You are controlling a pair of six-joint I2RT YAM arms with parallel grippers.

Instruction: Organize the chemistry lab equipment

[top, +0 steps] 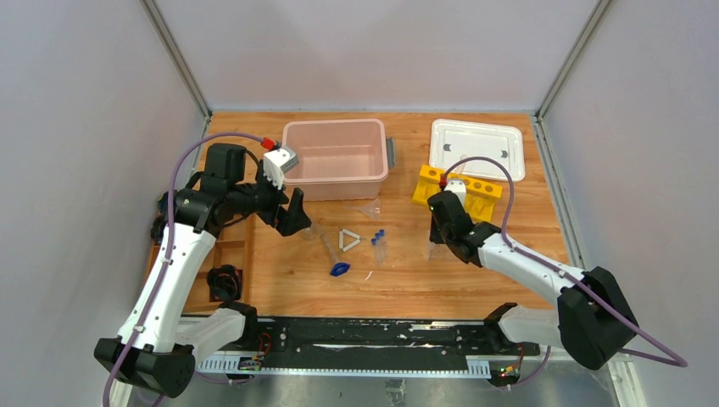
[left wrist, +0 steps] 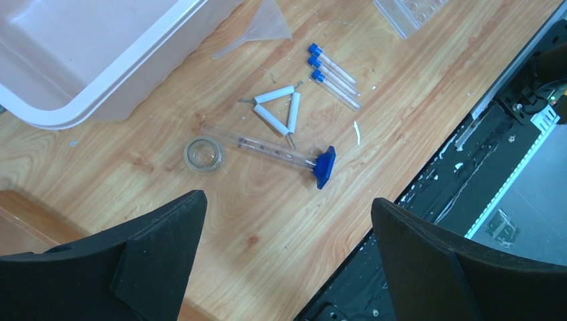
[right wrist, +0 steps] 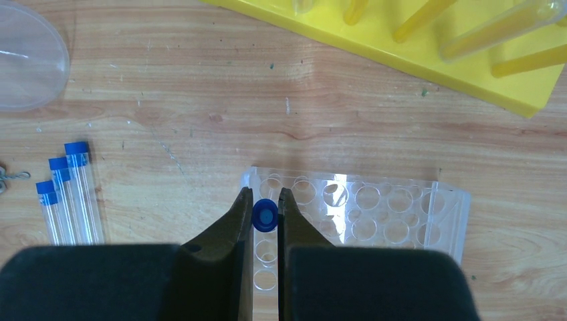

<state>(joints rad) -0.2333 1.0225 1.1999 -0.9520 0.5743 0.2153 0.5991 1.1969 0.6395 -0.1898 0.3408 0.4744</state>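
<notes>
A small clear blue-capped tube shows only its cap; the right gripper clamps it over the clear plastic rack; the left gripper hangs spread wide.

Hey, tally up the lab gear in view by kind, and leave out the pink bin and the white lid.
Blue-capped tubes: 4, counting the one in the right hand
Tube racks: 2, clear rack and yellow rack
Funnel: 1
White triangle: 1
Small beaker: 1
Measuring cylinder: 1
Clear test tubes in the yellow rack: at least 1
Total: at least 11
</notes>
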